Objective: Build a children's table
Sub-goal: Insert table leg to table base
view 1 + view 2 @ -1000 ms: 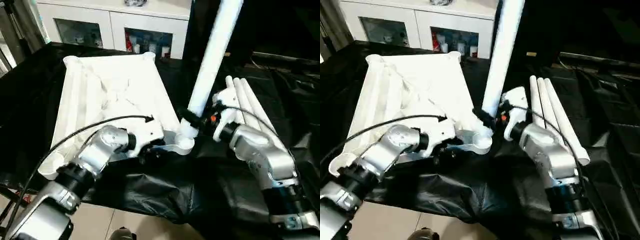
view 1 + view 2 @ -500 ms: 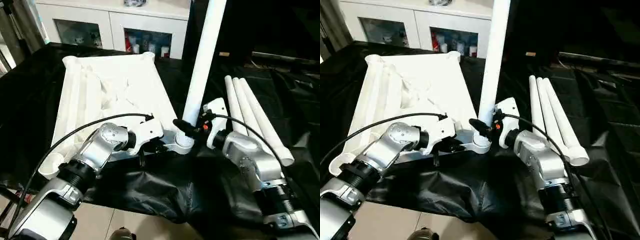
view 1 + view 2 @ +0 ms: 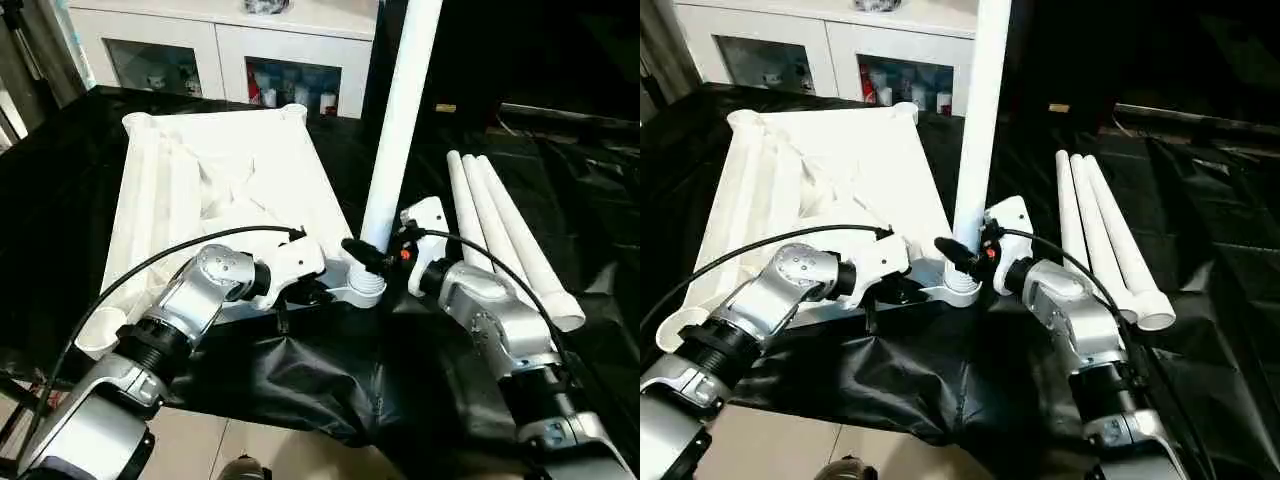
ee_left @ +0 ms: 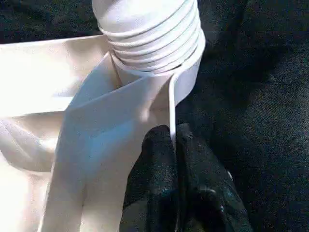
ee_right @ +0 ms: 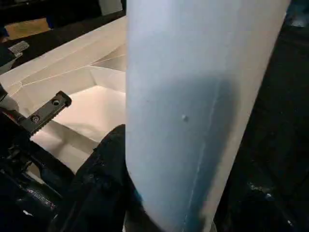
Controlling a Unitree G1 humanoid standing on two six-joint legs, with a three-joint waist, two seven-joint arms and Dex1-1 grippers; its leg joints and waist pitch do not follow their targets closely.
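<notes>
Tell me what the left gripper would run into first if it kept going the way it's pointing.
Probably the corner socket of the tabletop. The left gripper, jaws shut on the thin rim running from that socket, points along it toward the threaded end of the upright leg seated there. Depth is hard to judge.

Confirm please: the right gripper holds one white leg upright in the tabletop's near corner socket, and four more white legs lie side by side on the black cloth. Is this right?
Not quite. Three legs lie side by side on the black cloth, not four; the left eye view shows it. The rest holds: the right gripper holds one white leg upright in the near corner socket of the tabletop.
</notes>
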